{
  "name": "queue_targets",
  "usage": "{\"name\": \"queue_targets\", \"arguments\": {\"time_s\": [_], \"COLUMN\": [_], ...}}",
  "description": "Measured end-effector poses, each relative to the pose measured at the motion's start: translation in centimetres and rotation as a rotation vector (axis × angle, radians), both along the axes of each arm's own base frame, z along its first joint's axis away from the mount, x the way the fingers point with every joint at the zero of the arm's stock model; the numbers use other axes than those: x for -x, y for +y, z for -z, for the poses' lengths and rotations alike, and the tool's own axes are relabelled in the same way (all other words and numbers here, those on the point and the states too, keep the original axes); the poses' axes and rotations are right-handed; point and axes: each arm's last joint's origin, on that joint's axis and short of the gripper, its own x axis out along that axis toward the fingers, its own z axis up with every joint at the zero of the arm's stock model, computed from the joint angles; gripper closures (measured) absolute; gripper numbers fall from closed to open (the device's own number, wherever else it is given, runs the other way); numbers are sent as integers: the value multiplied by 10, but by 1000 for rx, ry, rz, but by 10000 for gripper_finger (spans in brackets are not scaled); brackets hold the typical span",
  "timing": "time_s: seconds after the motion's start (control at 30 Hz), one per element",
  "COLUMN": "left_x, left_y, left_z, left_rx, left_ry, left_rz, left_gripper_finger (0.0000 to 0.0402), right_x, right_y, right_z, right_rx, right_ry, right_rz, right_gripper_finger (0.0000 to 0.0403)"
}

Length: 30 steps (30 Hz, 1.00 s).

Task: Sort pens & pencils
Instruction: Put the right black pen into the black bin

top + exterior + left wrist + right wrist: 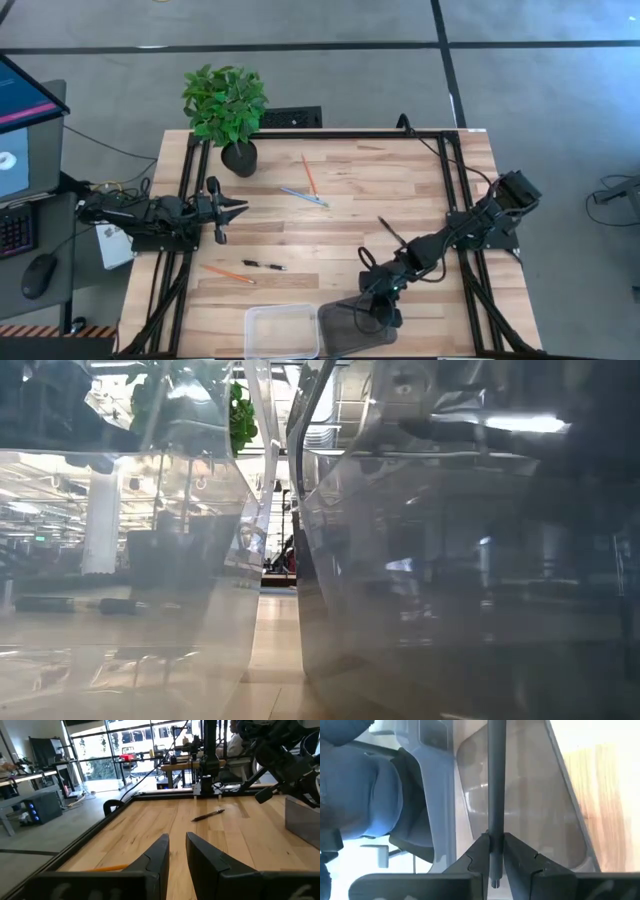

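Pale wood surface across mid-frame in the high view, plant at its upper left corner.

At the bottom edge, two bins side by side: clear bin on the left, dark bin touching it on the right. Nothing visible in the clear one; the dark one partly hidden, contents not readable.

Right end effector at lower centre-right, poised over the dark bin's right side. Closed on a grey stick, clamped near one end, long axis running straight out ahead of the fingers toward the bin wall. Probably at the drop: only a release needed, with the stick clear of the rim.

Left end effector waiting at mid-left, pointing right, parted a little and empty.

Loose on the surface:
- upper orange pencil, upper centre, near vertical
- blue-grey pencil, just below it, slanting down to the right
- right pen, right of centre, diagonal, near the right arm
- lower pen and lower orange pencil, lower left, both near horizontal, below the left end effector and nearer to it than to the right one
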Motion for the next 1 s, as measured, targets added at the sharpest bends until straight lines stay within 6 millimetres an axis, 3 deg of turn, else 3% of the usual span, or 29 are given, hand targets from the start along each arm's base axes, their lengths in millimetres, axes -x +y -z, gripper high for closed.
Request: {"name": "queue_targets", "arguments": {"time_s": [0.43, 0.7, 0.8, 1.0], "left_x": [0, -1, -1, -3], "left_y": [0, 0, 0, 0], "left_z": [0, 1, 1, 3], "left_rx": [0, -2, -4, -7], "left_ry": [0, 7, 19, 40], "left_rz": [0, 0, 0, 0], "left_gripper_finger": [345, 345, 345, 345], "right_x": [-1, 4, 20, 52], "right_y": [-6, -19, -33, -67], "right_z": [-5, -67, -81, -77], "right_rx": [5, 22, 183, 496], "right_ry": [-16, -291, -281, -22], "right_rz": [-10, -27, 90, 476], "right_gripper_finger": [290, 287, 287, 287]}}
